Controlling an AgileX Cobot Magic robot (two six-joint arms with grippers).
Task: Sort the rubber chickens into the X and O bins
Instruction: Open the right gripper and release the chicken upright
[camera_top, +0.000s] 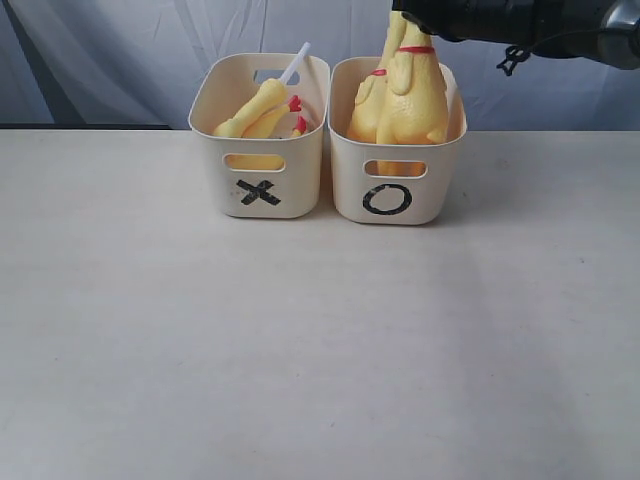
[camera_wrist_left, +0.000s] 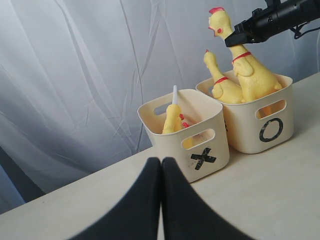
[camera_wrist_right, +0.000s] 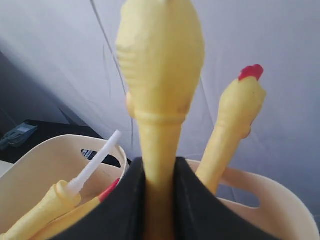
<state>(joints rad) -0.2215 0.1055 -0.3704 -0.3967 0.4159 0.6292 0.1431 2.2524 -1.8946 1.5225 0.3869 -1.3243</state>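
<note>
Marks: we read a black X (camera_top: 259, 192) on the front of one tub and a black O (camera_top: 387, 199) on the other, each just under a slot handle (camera_top: 254, 161).
X bin (camera_top: 305, 175): a cream tub at the far side of the surface, on the left of the pair in the exterior view.
O bin (camera_top: 440, 185): a matching tub just beside it. The rims nearly meet, and we cannot tell whether they touch.
Small chickens (camera_top: 262, 108): they lie tilted inside the X bin, and a white tube (camera_top: 296, 62) pokes up past the rim from one of them.
Held chicken (camera_wrist_left: 250, 75): it stands upright in the O bin, head up, red band on its neck, lower body below the rim. We cannot tell whether it rests on the bottom.
Second big chicken (camera_wrist_left: 222, 87): it is in the same bin, right beside the held one, upright with its head lower.
Right fingers (camera_wrist_right: 120, 205): clamped on the held chicken's neck, between the head and the red band.
Left fingers (camera_wrist_left: 145, 200): pressed together with nothing between them, above the surface and well apart from the bins.
Surface (camera_top: 300, 350): off-white and matte, with faint scuffs.
Room: a pale grey-blue cloth (camera_top: 100, 60) hangs in folds behind the bins, and we see a dark strip along its foot at the left.
</note>
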